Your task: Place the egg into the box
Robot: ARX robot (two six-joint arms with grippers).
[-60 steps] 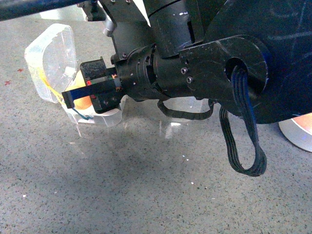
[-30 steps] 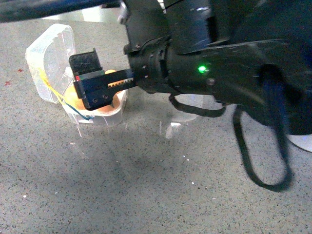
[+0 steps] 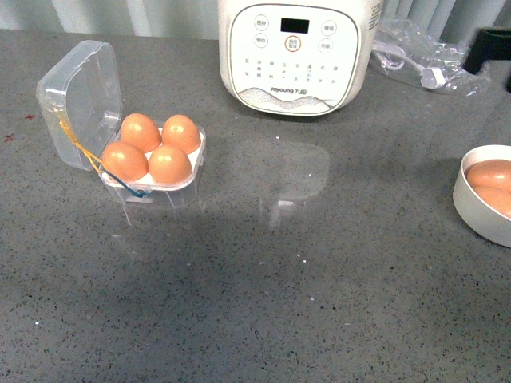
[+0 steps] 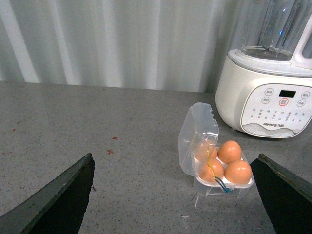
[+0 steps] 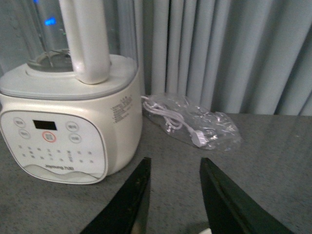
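The clear plastic box (image 3: 164,190) stands at the table's left with its hinged lid (image 3: 80,100) open and a yellow and blue band hanging on it. Several orange-brown eggs (image 3: 169,163) sit in its holes; I cannot tell them apart. The box also shows in the left wrist view (image 4: 223,184), some way ahead of my left gripper (image 4: 170,195), which is open and empty. My right gripper (image 5: 175,161) is open and empty, near the cooker and above the table. A dark part of the right arm (image 3: 491,46) shows at the far right of the front view.
A big white cooker (image 3: 295,56) with buttons stands at the back middle. A clear bag with a white cable (image 3: 415,52) lies to its right. A round white bowl (image 3: 479,211) with more eggs (image 3: 491,177) sits at the right edge.
The dark arm that covered the box and most of the front view has drawn away to the right edge. The box now shows uncovered, with eggs in all its holes.
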